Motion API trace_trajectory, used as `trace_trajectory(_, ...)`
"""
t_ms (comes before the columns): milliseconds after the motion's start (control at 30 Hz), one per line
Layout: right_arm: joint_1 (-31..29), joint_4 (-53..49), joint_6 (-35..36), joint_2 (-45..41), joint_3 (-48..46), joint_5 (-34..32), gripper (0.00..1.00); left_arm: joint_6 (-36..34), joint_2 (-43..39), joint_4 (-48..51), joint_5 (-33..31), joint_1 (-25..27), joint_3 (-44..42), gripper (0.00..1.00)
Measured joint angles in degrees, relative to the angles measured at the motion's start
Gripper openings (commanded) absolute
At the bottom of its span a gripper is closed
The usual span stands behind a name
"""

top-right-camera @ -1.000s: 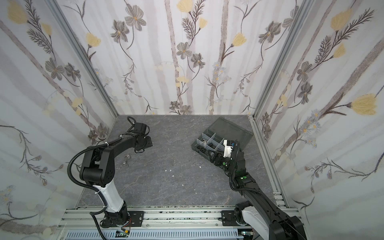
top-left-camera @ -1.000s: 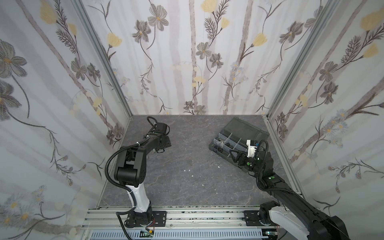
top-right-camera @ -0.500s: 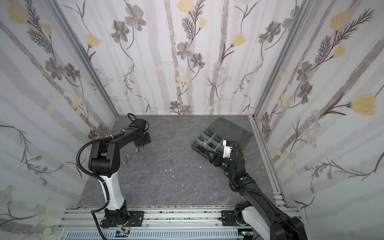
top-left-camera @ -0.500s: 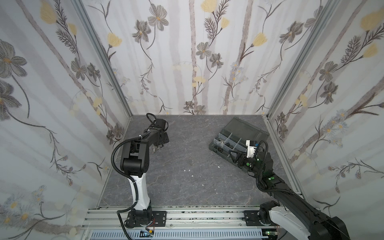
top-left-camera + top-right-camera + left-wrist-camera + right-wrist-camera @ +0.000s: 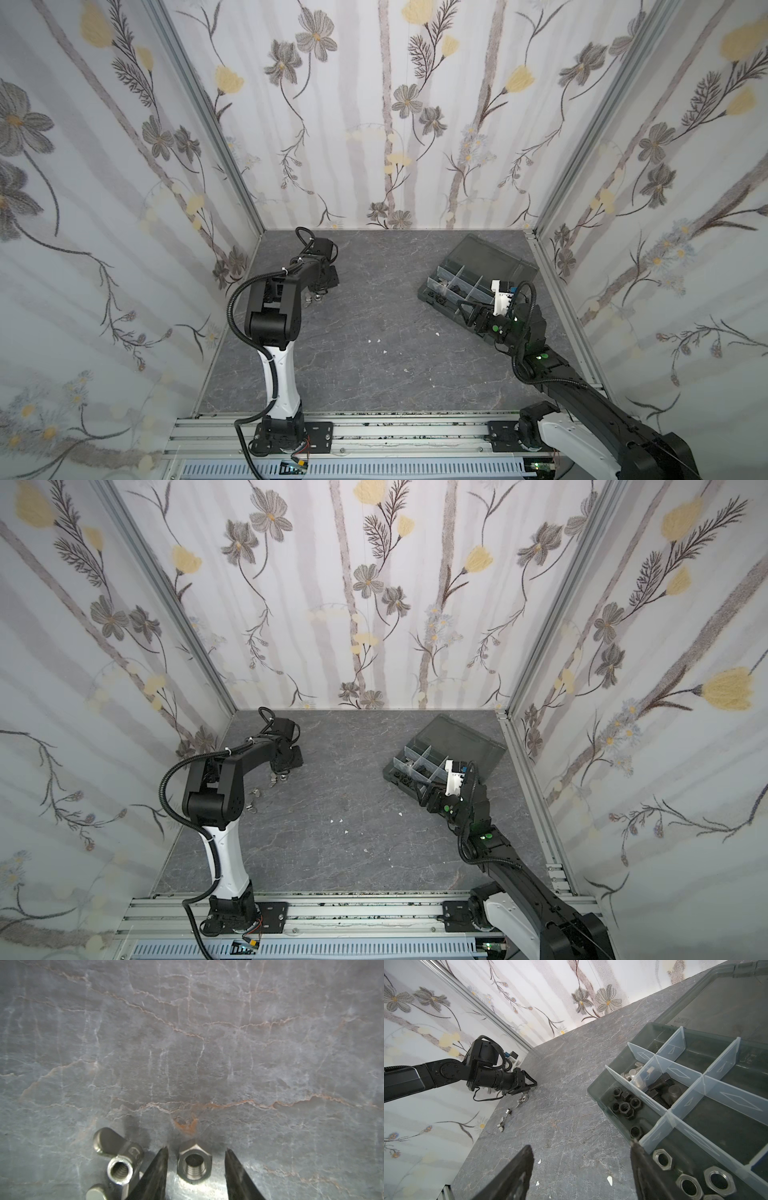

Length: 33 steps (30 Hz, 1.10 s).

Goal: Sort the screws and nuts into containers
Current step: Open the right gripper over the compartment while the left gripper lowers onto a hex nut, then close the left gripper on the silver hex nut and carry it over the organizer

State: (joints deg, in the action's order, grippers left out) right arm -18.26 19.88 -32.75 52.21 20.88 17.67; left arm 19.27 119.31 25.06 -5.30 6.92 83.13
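Silver hex nut (image 5: 194, 1164) lies on the table (image 5: 187, 1043) at left, between the spread jaws of the left gripper (image 5: 196, 1149), touching neither; a wing nut (image 5: 122, 1159) lies just beside. At right, the organizer box (image 5: 598, 1093) holds black nuts (image 5: 625, 1105) and screws (image 5: 660, 1088); the right gripper (image 5: 581, 1145) hangs spread at its edge.

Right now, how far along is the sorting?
Done: black nuts, black bolts, silver bolts and big silver nuts lie in separate compartments of the box. In hand: the left gripper straddles a silver hex nut on the table, not gripping yet. Left: that nut and the wing nuts nearby.
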Motion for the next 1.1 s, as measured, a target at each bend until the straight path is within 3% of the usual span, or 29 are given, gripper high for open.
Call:
trace_trajectory(167, 0.0, 0.0, 0.0, -0.2, 0.0, 0.0, 0.74, 0.0, 0.6, 0.2, -0.1, 0.0, 0.3, 0.37)
trace_trajectory(433, 0.0, 0.0, 0.0, -0.6, 0.0, 0.0, 0.74, -0.9, 0.7, 0.4, -0.7, 0.1, 0.4, 0.19)
trace_trajectory(767, -0.1, 0.0, 0.0, -0.9, 0.0, 0.0, 0.74, -1.2, -1.7, 2.2, 0.0, 2.0, 0.3, 0.15)
trace_trajectory(1100, -0.1, 0.0, 0.1, -0.6, -0.2, -0.5, 0.76, -1.3, -7.3, 3.9, 1.3, 10.5, 1.2, 0.15)
